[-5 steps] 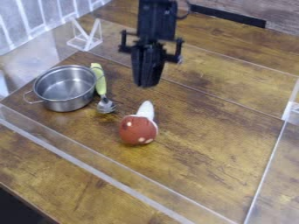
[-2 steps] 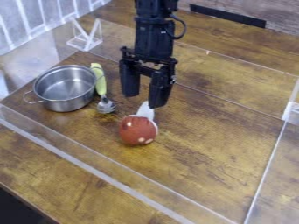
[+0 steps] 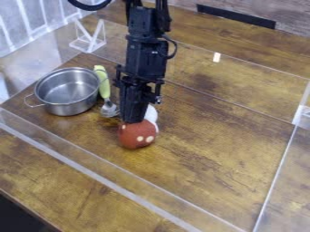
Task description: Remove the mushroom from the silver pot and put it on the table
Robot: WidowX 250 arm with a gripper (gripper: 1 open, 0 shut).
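The mushroom (image 3: 137, 136) lies tipped on the table (image 3: 218, 154), cap toward us, stem probably pointing away; gripper (image 3: 136, 118) clenched above it, apparently on the stem.

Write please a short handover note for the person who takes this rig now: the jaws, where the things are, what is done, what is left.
Gripper: jaws shut, low over the stem end of the mushroom; whether it grips the stem I cannot tell.
Mushroom: lying on its side on the table, outside the silver pot.
Silver pot: empty, at the left, a spoon beside it.
Done: mushroom is out of the pot and on the table.
Left: apparently only to back the arm away.
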